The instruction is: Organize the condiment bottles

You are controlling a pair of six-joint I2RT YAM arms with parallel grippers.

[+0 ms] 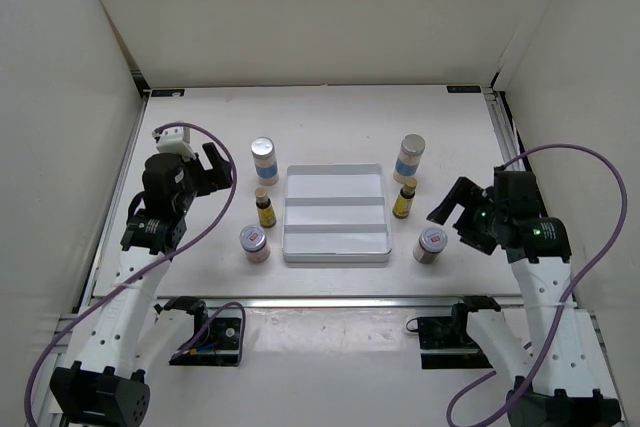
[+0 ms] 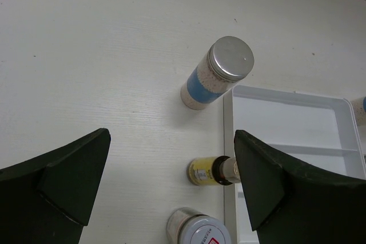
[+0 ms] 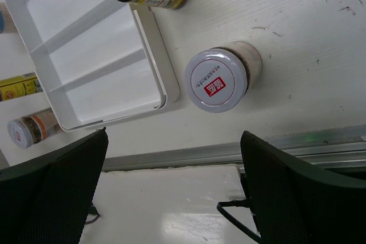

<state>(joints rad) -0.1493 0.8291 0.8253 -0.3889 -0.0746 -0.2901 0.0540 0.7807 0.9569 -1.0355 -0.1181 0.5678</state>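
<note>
Six condiment bottles stand beside an empty white three-compartment tray [image 1: 335, 258]. Left of it are a blue-labelled white jar [image 1: 264, 160], a tiny yellow bottle [image 1: 265, 209] and a short red-labelled jar [image 1: 254, 243]. Right of it are a second white jar [image 1: 408, 158], yellow bottle [image 1: 404, 198] and red-labelled jar [image 1: 430, 244]. My left gripper [image 1: 215, 169] is open and empty, above the table left of the left trio; its wrist view shows the jar [image 2: 217, 72], yellow bottle [image 2: 206, 171] and red-labelled jar [image 2: 197, 230]. My right gripper [image 1: 452, 209] is open and empty, just right of the red-labelled jar [image 3: 220, 78].
White enclosure walls close the table at the back and both sides. A metal rail [image 1: 320, 299] runs along the near edge, also in the right wrist view [image 3: 189, 152]. Purple cables [image 1: 590, 162] loop from both arms. Black base clamps [image 1: 210, 332] sit below the rail.
</note>
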